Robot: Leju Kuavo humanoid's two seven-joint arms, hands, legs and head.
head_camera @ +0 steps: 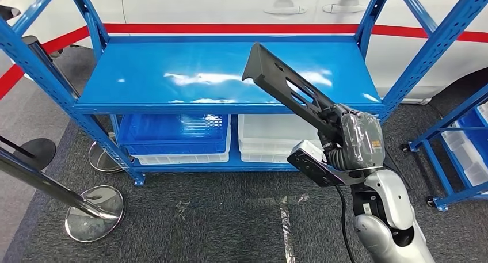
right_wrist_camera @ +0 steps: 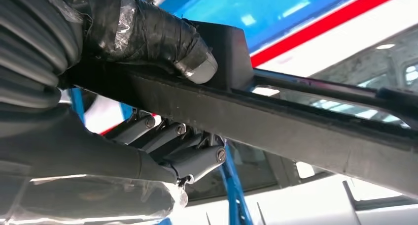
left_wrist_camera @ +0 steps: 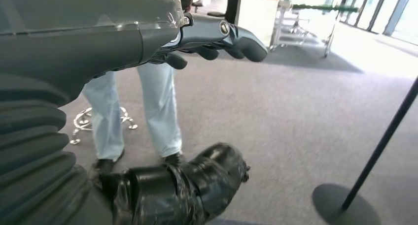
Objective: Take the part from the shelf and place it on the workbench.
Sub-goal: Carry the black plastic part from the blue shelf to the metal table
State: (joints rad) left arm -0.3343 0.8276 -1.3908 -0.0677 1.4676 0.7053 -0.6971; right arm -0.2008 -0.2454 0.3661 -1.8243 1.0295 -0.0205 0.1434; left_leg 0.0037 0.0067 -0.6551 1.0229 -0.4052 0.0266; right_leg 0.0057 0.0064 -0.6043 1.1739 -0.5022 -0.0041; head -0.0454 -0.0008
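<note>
My right hand (head_camera: 352, 137), wrapped in clear film, grips the near end of the part (head_camera: 286, 86), a long, flat, dark grey plastic bar with slotted cut-outs and a bent lip at its far tip, held slanting up and left above the blue shelf (head_camera: 190, 79), clear of its top board. My left hand (left_wrist_camera: 217, 38) hangs over grey carpet with its fingers stretched out, holding nothing. Beyond the shelf a white car (head_camera: 230, 7) with a red stripe is cut off at the top.
</note>
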